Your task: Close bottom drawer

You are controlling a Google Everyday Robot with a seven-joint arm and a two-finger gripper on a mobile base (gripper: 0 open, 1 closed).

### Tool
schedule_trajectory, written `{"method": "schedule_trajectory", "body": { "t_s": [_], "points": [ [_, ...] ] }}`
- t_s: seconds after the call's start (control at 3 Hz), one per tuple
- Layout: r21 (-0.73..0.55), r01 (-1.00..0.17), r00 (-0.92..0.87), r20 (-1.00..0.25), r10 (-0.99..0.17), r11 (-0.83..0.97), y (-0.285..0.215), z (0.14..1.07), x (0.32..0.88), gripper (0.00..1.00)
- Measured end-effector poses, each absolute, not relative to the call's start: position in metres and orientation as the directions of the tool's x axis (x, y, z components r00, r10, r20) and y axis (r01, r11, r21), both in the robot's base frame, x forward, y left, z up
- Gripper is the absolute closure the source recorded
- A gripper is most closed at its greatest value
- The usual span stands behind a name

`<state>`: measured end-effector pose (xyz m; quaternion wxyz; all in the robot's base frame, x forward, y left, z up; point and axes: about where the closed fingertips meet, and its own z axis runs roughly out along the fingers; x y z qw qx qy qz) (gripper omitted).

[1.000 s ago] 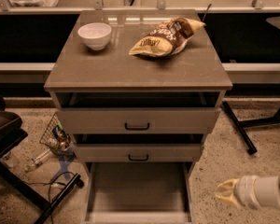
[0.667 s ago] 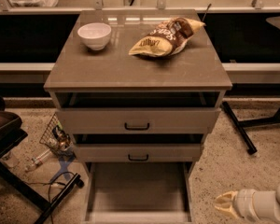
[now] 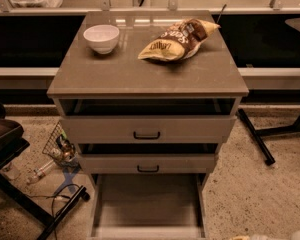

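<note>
Cabinet: grey-tan, 3 drawers, seen from front & above; flat top (image 3: 140,74)
On top: white bowl (image 3: 101,37) at back left; brown-yellow chip bag (image 3: 177,39) lying back right, apart from bowl
Top drawer (image 3: 190,129): widest front, black handle, partly out w/ dark gap above
Middle drawer (image 3: 185,163): narrower front, same handle, also partly out
Bottom drawer (image 3: 147,206): lowest, pulled far out toward viewer; long flat tray in view, nothing visible inside; its front runs along bottom edge of view
Gripper (image 3: 242,238): only a pale sliver at bottom edge, right of bottom drawer, not touching it; open or closed: can't tell
Floor: speckled; wire basket (image 3: 60,146) w/ clutter left of cabinet; black stand leg (image 3: 255,136) on right
</note>
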<state>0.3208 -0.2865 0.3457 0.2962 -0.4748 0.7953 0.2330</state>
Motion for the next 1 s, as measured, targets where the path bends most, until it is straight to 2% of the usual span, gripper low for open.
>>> {"method": "schedule_trajectory", "body": {
  "t_s": [0.33,0.67,1.0],
  "points": [
    [0.149,-0.89,-0.403,-0.697,-0.593,0.431,-0.264,0.287,0.264,1.0],
    [0.149,-0.891,-0.401,-0.7,-0.591,0.429,-0.259,0.284,0.264,1.0],
    [0.145,-0.901,-0.38,-0.719,-0.582,0.41,-0.229,0.256,0.265,1.0]
  ]
}}
